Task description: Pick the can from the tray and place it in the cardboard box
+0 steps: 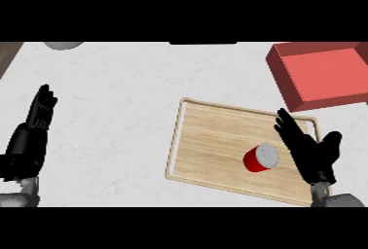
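On the white counter (122,112), head view: a wooden tray (208,146) lies right of centre. A red can (260,157) with a grey top stands on the tray's right half. The right hand (309,148) is just beside the can, fingers straight and apart, holding nothing. The red box (323,73) sits at upper right, apart from the tray. The left hand (32,133) rests open at the left edge.

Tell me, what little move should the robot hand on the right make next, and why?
Probably it should slide a little to the left and curl round the red can. The right robot hand is open beside the can, which stands on the wooden tray and is not yet held; the red box waits beyond.
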